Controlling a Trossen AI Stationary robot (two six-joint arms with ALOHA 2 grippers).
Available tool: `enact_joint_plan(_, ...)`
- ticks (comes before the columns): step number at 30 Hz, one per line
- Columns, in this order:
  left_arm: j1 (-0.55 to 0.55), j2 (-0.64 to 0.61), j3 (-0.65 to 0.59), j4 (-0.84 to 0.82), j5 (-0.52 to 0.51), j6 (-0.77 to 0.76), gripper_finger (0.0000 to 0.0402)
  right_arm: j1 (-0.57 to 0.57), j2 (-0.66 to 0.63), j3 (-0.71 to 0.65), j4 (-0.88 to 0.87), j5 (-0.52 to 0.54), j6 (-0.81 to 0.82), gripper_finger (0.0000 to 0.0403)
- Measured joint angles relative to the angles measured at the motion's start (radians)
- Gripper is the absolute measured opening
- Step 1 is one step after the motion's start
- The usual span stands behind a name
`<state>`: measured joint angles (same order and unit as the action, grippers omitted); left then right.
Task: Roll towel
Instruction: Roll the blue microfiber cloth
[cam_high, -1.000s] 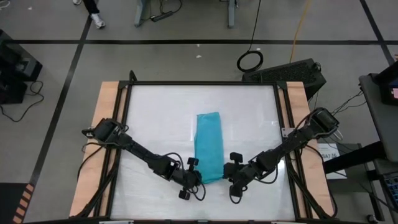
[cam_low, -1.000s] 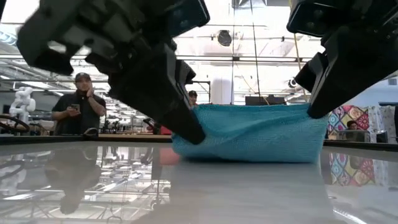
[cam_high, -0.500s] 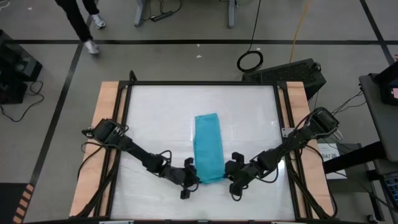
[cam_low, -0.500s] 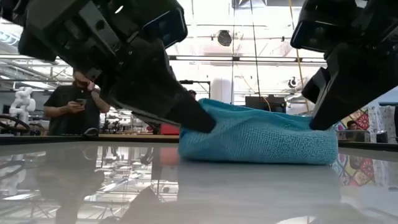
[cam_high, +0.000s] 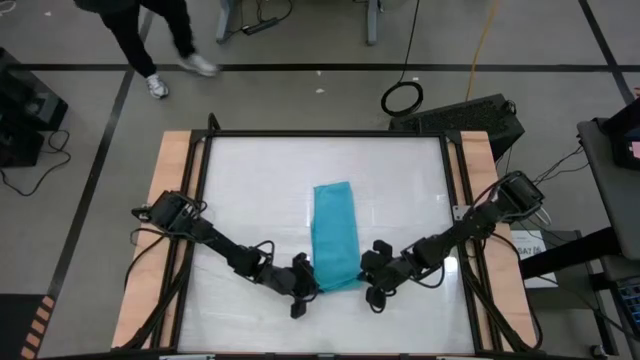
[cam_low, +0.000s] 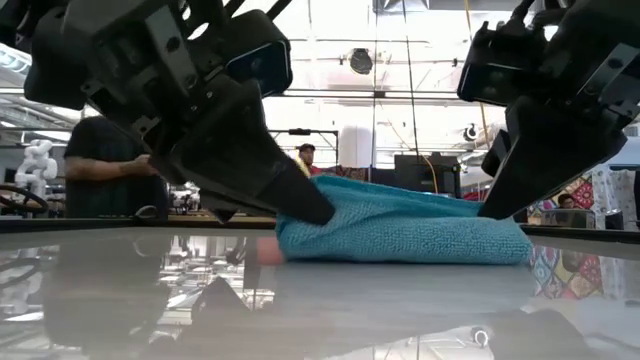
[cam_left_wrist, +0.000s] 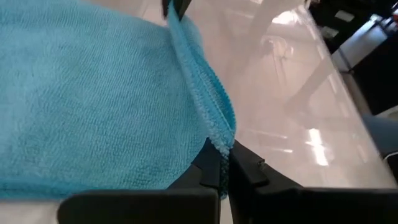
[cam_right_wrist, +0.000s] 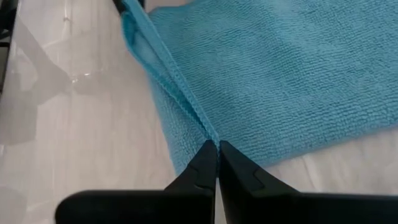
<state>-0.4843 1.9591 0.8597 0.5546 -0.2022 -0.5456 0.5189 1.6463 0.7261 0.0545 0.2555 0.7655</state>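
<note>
The turquoise towel (cam_high: 335, 232) lies as a long strip on the white table, running from far to near, and it also shows in the low view (cam_low: 410, 232). Its near end is raised and curled over between my two grippers. My left gripper (cam_high: 308, 283) is shut on the near left corner. My right gripper (cam_high: 366, 273) is shut on the near right corner. In the low view, the left gripper (cam_low: 312, 207) and the right gripper (cam_low: 497, 205) slant down onto the towel's two sides. My left gripper pinches the towel's hemmed edge at the near left corner (cam_left_wrist: 219, 138) between its two fingers. It comes slanting down from the table's left. That corner is raised off the table, and the rest of the towel lies flat. My right gripper pinches the towel's hemmed edge at the near right corner (cam_right_wrist: 209, 137) between its two fingers, and more than one layer seems to lie there. It comes slanting down from the table's right. The corner is raised a little, and the cloth behind it lies on the table.
The white table top (cam_high: 260, 190) lies bare around the towel, inside a black frame with wooden side rails (cam_high: 175, 170). A person (cam_high: 150, 30) walks on the floor beyond the far left corner. People stand in the room behind the table (cam_low: 100, 170).
The right gripper has gone a little down, with both grippers still shut on the near corners. The towel's near end stood up taut between them before. It now sits lower and is curled over onto the cloth behind it. The far part has stayed in place.
</note>
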Motion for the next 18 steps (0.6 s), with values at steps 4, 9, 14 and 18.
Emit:
enact_joint_plan(4, 0.000, 0.000, 0.000, 0.005, -0.001, -0.044, 0.0009, -0.008, 0.008, 0.000, -0.003, -0.016, -0.002, 0.0006)
enact_joint_plan(9, 0.000, 0.000, -0.001, -0.024, -0.025, -0.090, 0.0010, -0.014, 0.042, 0.000, 0.006, -0.050, 0.004, 0.0010)
enact_joint_plan(14, 0.000, 0.000, -0.001, -0.044, -0.044, -0.129, 0.0013, -0.014, 0.054, 0.000, 0.005, -0.034, 0.002, 0.0016)
enact_joint_plan(18, -0.002, 0.000, -0.001, -0.053, -0.057, -0.151, 0.0014, -0.013, 0.054, -0.001, 0.001, -0.024, -0.031, 0.0058)
